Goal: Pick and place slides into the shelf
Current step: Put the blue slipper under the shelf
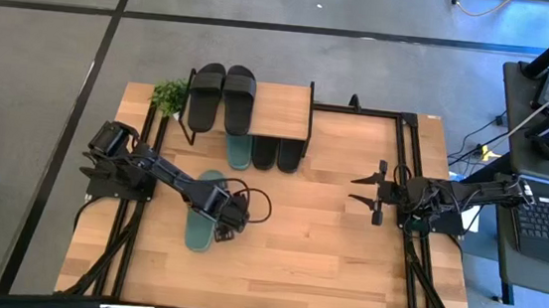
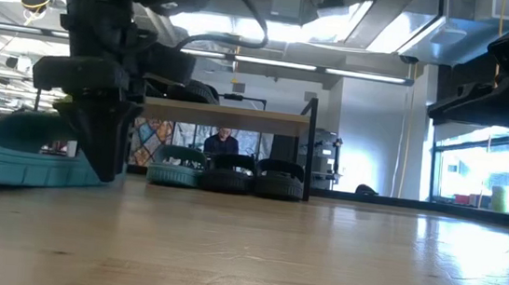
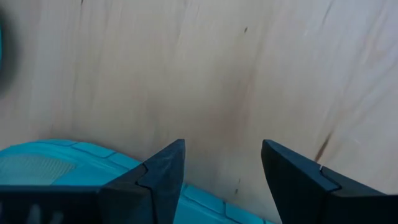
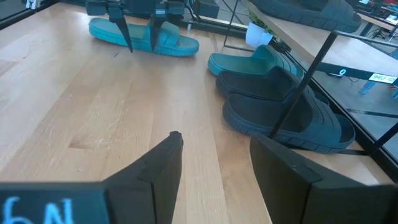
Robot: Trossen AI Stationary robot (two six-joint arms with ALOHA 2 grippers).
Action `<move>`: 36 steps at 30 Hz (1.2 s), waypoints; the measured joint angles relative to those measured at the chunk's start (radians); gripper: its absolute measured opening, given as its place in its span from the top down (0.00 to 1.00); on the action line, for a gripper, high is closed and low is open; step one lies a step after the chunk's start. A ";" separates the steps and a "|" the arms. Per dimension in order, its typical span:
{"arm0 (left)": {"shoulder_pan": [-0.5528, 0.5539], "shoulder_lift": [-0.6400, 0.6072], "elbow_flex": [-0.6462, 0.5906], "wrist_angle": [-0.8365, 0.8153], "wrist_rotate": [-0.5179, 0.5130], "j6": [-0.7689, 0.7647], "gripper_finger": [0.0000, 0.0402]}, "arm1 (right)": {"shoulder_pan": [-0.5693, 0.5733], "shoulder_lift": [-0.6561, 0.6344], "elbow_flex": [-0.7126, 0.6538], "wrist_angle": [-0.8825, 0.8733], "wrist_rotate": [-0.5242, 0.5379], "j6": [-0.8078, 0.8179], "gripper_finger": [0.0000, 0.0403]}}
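You had one teal-green rubber slide sandal (image 1: pixel 205 223) lying flat on the worktop toward its left edge, in front of the shelf and still outside it. The left gripper (image 1: pixel 230 232) stood over its right rim with fingers spread wide and holding nothing, one finger apparently on each side of the rim, probably lined up for a pinch. The low shelf with its light wooden top board (image 1: pixel 280 111) sat at the back edge; two black slides (image 1: pixel 222 96) rested on top, and a teal slide (image 4: pixel 249 62) and black ones (image 4: pixel 280 106) were tucked beneath. Your right gripper (image 1: pixel 376 193) waited released near the right edge, clear of everything.
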State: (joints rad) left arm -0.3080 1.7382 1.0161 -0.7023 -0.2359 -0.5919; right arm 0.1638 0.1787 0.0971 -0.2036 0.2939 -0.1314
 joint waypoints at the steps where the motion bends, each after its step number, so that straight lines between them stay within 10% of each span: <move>1: 0.000 0.000 0.000 -0.007 0.000 -0.004 0.49 | 0.000 0.000 0.000 0.000 0.000 0.000 0.53; 22: -0.160 -0.262 0.000 0.052 0.013 -0.011 0.49 | 0.000 0.000 0.000 -0.002 0.000 0.003 0.53; 36: -0.516 -0.164 0.001 0.072 0.023 -0.482 0.49 | 0.000 0.000 0.000 -0.006 0.000 0.019 0.53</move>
State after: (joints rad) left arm -0.8244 1.5746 1.0172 -0.6299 -0.2134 -1.0736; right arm 0.1638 0.1787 0.0971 -0.2096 0.2939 -0.1128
